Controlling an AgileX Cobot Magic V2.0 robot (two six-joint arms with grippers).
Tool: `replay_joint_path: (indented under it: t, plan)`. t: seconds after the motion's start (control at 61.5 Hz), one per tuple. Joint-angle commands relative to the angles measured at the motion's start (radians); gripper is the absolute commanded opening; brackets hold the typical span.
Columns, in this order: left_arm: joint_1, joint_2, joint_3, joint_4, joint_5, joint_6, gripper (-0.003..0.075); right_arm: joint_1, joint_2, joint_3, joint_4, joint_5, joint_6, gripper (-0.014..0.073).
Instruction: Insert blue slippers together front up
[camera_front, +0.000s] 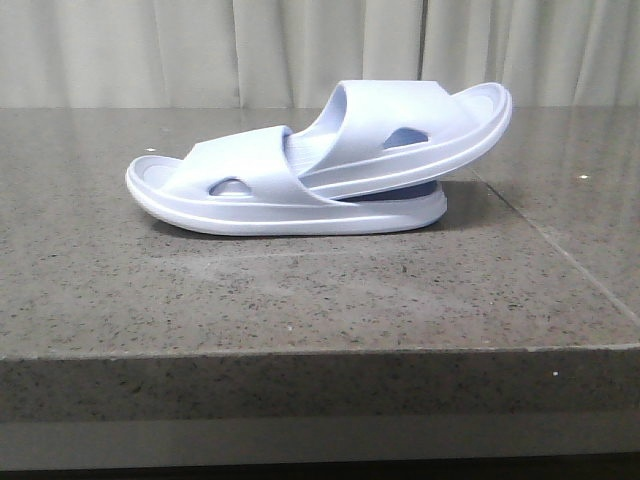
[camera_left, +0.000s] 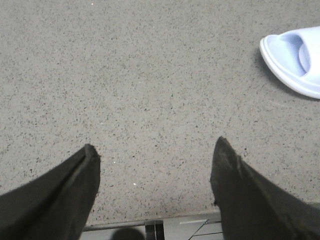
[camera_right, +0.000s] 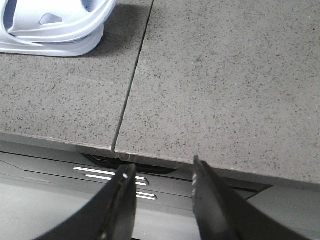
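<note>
A: What's the biggest thing here?

B: The grey speckled tabletop, with a seam running across it on the right, and a pale curtain behind.

A: And the blue slippers?

B: Lying around the middle of the tabletop, side-on in the front view. The lower slipper sits flat on its sole. The upper slipper is pushed in under the lower one's strap and tilts up toward the right, its raised end clear of the sole below.

A: The arms?

B: Both well apart from the pair. The left end effector hangs released over bare tabletop, fingers spread wide, one slipper end just in the corner of its view. The right end effector is near the tabletop's front edge, fingers parted, grasping nothing.
</note>
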Motion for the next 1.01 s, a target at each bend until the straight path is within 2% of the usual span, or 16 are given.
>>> replay_joint_path:
  t: [0.0,0.065,0.13,0.276,0.455,0.992]
  plan:
    - [0.0,0.004,-0.02,0.001,-0.08,0.0,0.0419,0.003,0.007,-0.02,0.01,-0.068,0.002,0.031]
    - [0.0,0.004,-0.018,0.001,-0.083,0.0,0.0355,0.003,0.007,-0.02,0.01,-0.068,0.002,0.0304]
    - [0.0,0.004,-0.016,0.001,-0.083,0.0,0.0278,0.003,0.007,-0.02,0.01,-0.068,0.002,0.026]
    - [0.0,0.004,-0.016,0.001,-0.096,0.0,0.0115,0.003,0.007,-0.02,0.01,-0.064,0.002,0.0075]
    - [0.0,0.004,-0.016,0.001,-0.107,0.0,-0.0022,0.003,0.007,-0.02,0.01,-0.056,0.002,-0.0111]
    - [0.0,0.004,-0.016,-0.012,-0.101,0.0,-0.002,0.003,0.007,-0.02,0.01,-0.049,0.002,-0.0118]
